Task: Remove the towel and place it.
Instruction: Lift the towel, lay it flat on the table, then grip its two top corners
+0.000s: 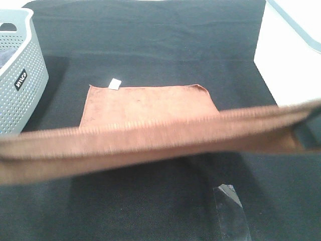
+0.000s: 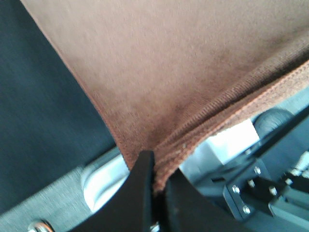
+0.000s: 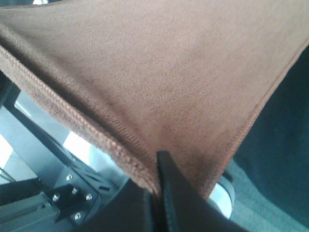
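At the far left a grey perforated basket (image 1: 20, 75) stands at the left edge of the black cloth (image 1: 150, 40). The left gripper (image 2: 157, 178) is closed on the towel (image 1: 150, 108), its two black fingers (image 2: 137, 188) pinching a hemmed corner between them. The towel's near edge is raised and blurred, crossing the whole high view from the left border to the right one, stretched taut between the two arms. Behind that raised edge the far part of the towel lies flat on the cloth in the middle, with the white tag (image 1: 115, 84) at its far left corner. Nearer the camera and right of centre a glossy clear strip (image 1: 230, 206) lies on the cloth. The right gripper (image 3: 155, 186) is likewise clamped on the opposite hemmed corner. A white basket (image 1: 291, 70) shows past the cloth at the right
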